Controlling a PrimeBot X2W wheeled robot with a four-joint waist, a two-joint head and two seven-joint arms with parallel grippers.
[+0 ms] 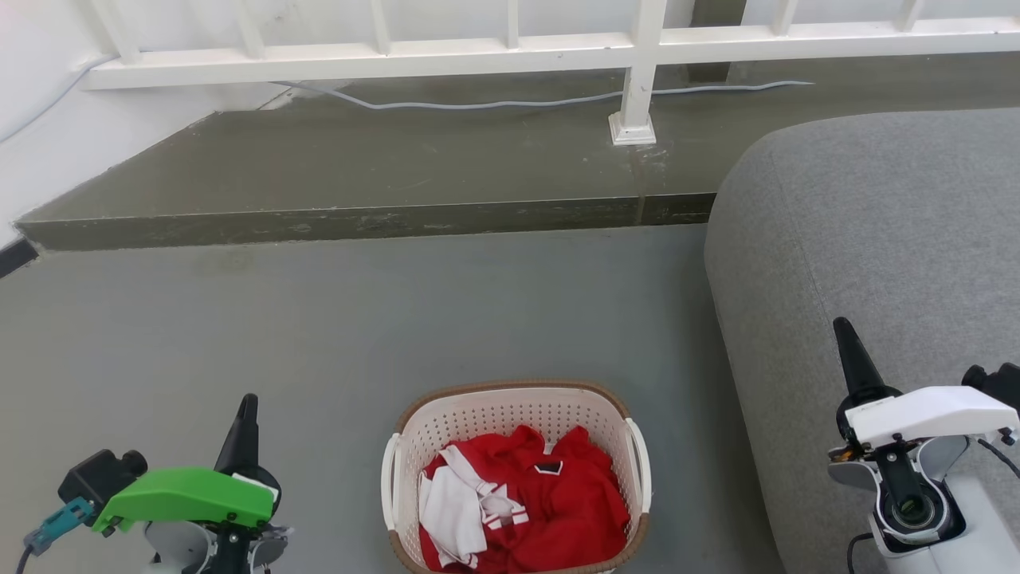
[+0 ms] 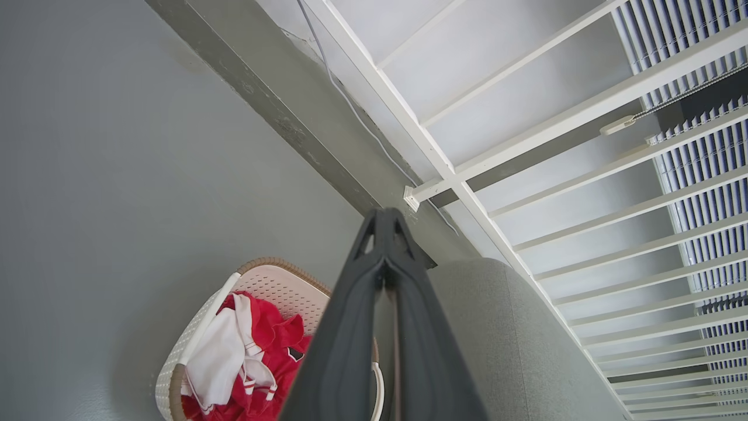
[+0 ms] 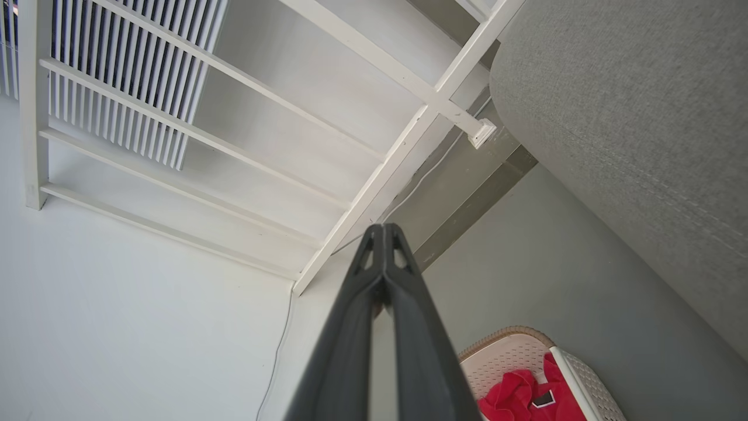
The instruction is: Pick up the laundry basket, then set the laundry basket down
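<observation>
The laundry basket (image 1: 510, 414) is cream-white and perforated with a brown rim and white side handles. It stands on the grey floor at the bottom middle of the head view, holding red and white clothes (image 1: 522, 506). My left gripper (image 1: 245, 414) hangs to the basket's left, shut and empty, with its green wrist cover below it. Over the sofa on the right, my right gripper (image 1: 845, 339) is shut too, holding nothing. The basket (image 2: 274, 286) lies low and right of the closed left gripper (image 2: 385, 225). In the right wrist view the basket (image 3: 514, 354) sits lower right of the shut gripper (image 3: 383, 237).
A grey sofa (image 1: 884, 263) fills the right side, close to the basket. Beyond the floor runs a raised dark step (image 1: 374, 219) with a white railing (image 1: 637, 72) and a thin cable (image 1: 494, 104). A white wall stands at the left.
</observation>
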